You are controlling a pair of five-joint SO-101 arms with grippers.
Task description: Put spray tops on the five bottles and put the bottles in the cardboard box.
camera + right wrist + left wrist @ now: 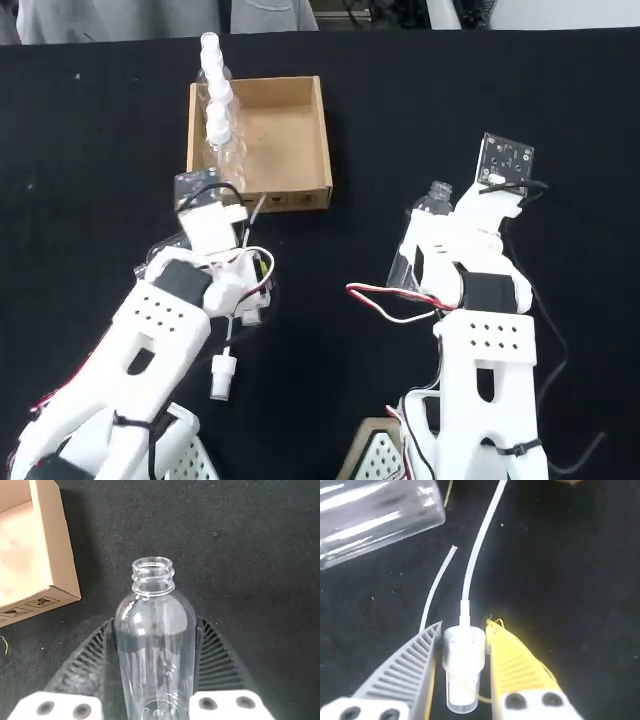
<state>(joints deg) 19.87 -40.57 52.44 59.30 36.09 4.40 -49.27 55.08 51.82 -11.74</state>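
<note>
Black cloth-covered desk (560, 110), seen from above; pale shapes (130, 18) beyond its far edge are too cropped to identify. The cardboard box (290, 130) sits open at the far left of centre. Capped bottles (222, 125) lie along the box's left wall, one white top projecting past the far rim.

Left arm: stretched forward from the near left corner, wrist just short of the box's near wall. The left claw (464, 627) is closed narrowly on a spray top (463, 670), grey and yellow fingers pressed to its sides, and its dip tube (480, 545) points away from the claw. A second tube (437, 587) lies on the cloth beside it, and a clear bottle (370, 515) lies farther off. A loose spray top (222, 378) rests on the desk beside the left forearm.

Right arm: extended from the near right. The right claw (156, 626) grips an uncapped bottle (154, 665) around its body, open neck pointing away from the claw and well clear of the box corner.
</note>
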